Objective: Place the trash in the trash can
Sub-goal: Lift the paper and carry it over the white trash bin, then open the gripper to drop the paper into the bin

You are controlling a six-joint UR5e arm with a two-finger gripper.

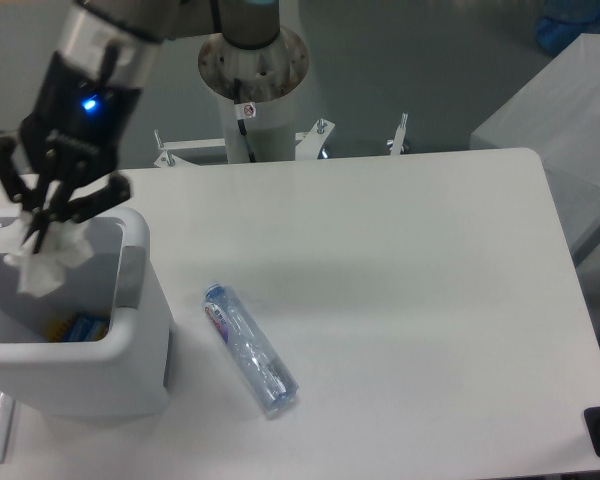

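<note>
Your black two-finger gripper hangs over the open mouth of the boxy white plastic trash can with rounded corners and a grey side panel, which stands at the near left corner of the white table. The gripper's fingers are pinched together on the upper edge of the crumpled white paper wrapper, so you are holding it; the wrapper dangles below the fingertips, its lower part already inside the rim line of the trash can, toward the far side of the opening. You can see something blue and orange lying on the bottom of the trash can, too small to identify. The crushed clear plastic bottle with blue cap and red-blue label lies flat on the table just right of the trash can, apart from it, cap end pointing far-left and its base toward the near-right. The arm's round base stands beyond the far edge of the table
</note>
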